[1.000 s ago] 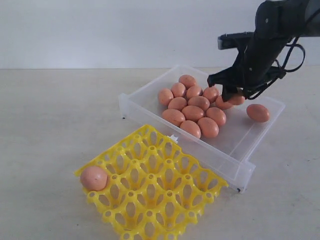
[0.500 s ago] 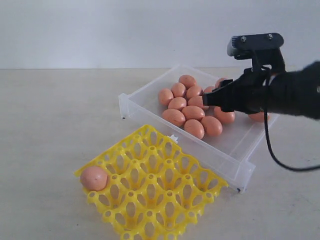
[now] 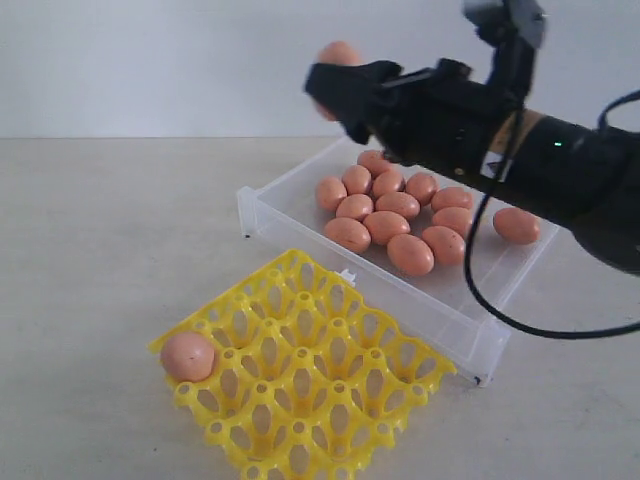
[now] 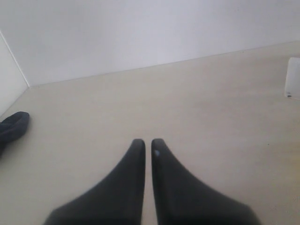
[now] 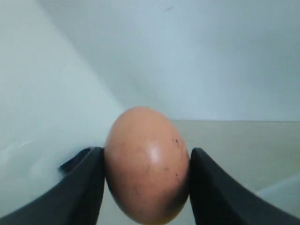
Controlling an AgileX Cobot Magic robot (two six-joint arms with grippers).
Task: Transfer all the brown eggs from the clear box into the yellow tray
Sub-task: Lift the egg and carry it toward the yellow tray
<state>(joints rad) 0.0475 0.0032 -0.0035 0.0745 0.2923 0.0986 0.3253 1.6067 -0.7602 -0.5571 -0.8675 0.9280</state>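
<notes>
**Brown egg [image 5: 146, 164] held high in the jaws of the right arm [image 3: 560, 165]**

The jaws pinch the egg by its sides, above the far-left end of the clear box [image 3: 430, 315], where the other brown eggs [image 3: 386, 227] lie clustered. One egg [image 3: 188, 356] sits in the leftmost corner cup of the yellow tray [image 3: 297, 352] on the surface [image 3: 100, 250]. The left arm's jaws are pressed almost together over bare surface.

I count sixteen brown eggs [image 3: 385, 227] in all. Fourteen lie in the one clear box [image 3: 470, 275], one of them partly hidden behind my arm [image 3: 560, 165]. One sits in the one yellow tray [image 3: 296, 352]. One is clamped in my right gripper [image 5: 146, 157].
</notes>
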